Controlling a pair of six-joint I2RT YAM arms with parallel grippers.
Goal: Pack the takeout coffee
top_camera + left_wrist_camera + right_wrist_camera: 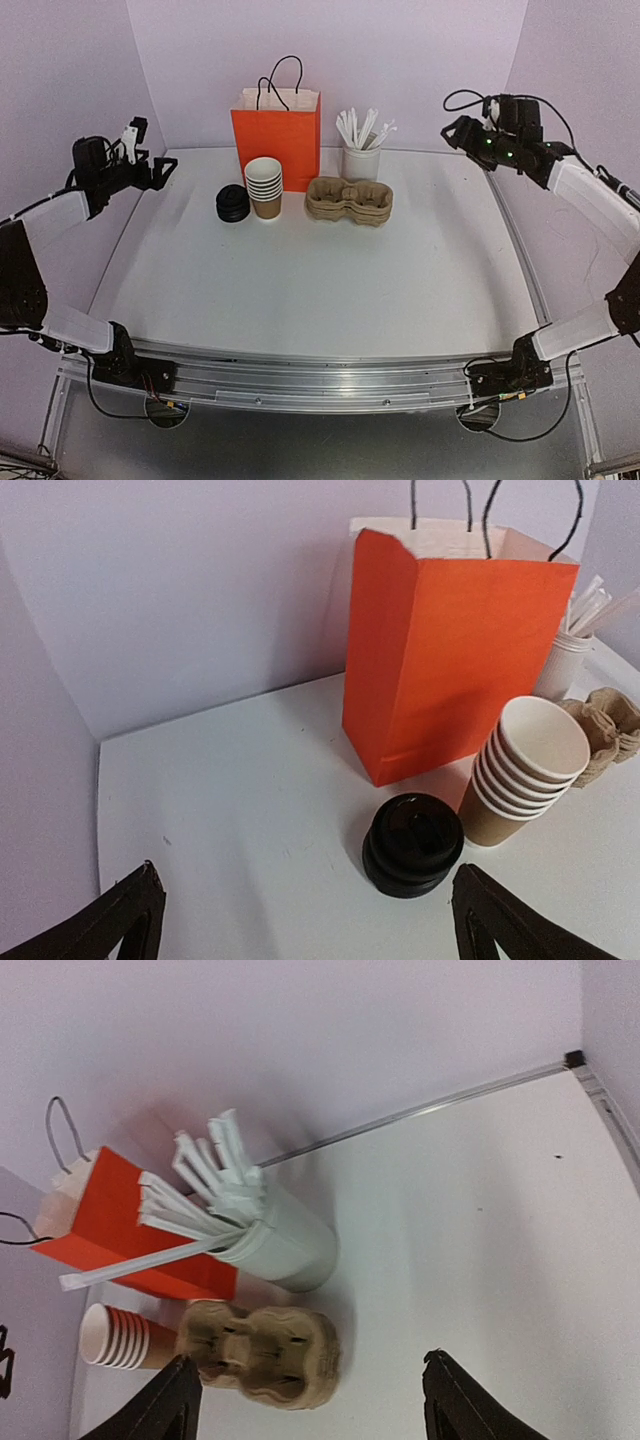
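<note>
No takeout coffee with a lid on shows in any view. A stack of lidless brown cups (265, 188) (525, 770) (115, 1337) stands in front of the orange paper bag (277, 135) (450, 650). A pile of black lids (232, 204) (412, 842) lies just left of the cups. My left gripper (160, 168) (306, 870) hovers open at the far left, above the table, looking toward the lids. Raised at the far right, my right gripper (452, 130) (308, 1358) is open with nothing between its fingers.
Stacked brown pulp cup carriers (349, 200) (265, 1353) lie right of the cups. Behind them stands a white holder of white wrapped sticks (362, 158) (280, 1240). Purple walls close the back and both sides.
</note>
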